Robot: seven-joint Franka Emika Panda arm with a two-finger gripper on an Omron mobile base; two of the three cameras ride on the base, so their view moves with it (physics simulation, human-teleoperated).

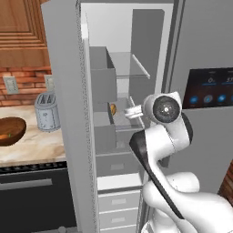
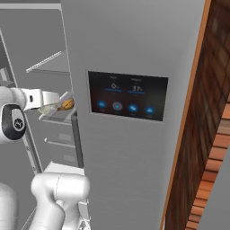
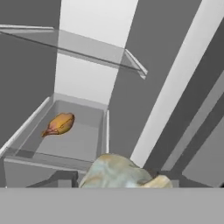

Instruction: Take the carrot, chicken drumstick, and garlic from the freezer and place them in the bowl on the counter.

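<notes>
Jaws gripped the garlic [image 3: 118, 173] at the freezer [image 1: 113, 68] — drumstick [image 3: 58, 124] still shelved, carrot [image 1: 9, 135] apparently in our bowl [image 1: 10, 130].

At frame centre we see the tall grey freezer [image 1: 68, 113] standing open, a golden-brown chicken drumstick [image 1: 112, 109] on its shelf. At left, the dark brown wooden bowl [image 1: 11, 130] sits beside a silver toaster [image 1: 47, 111].
</notes>
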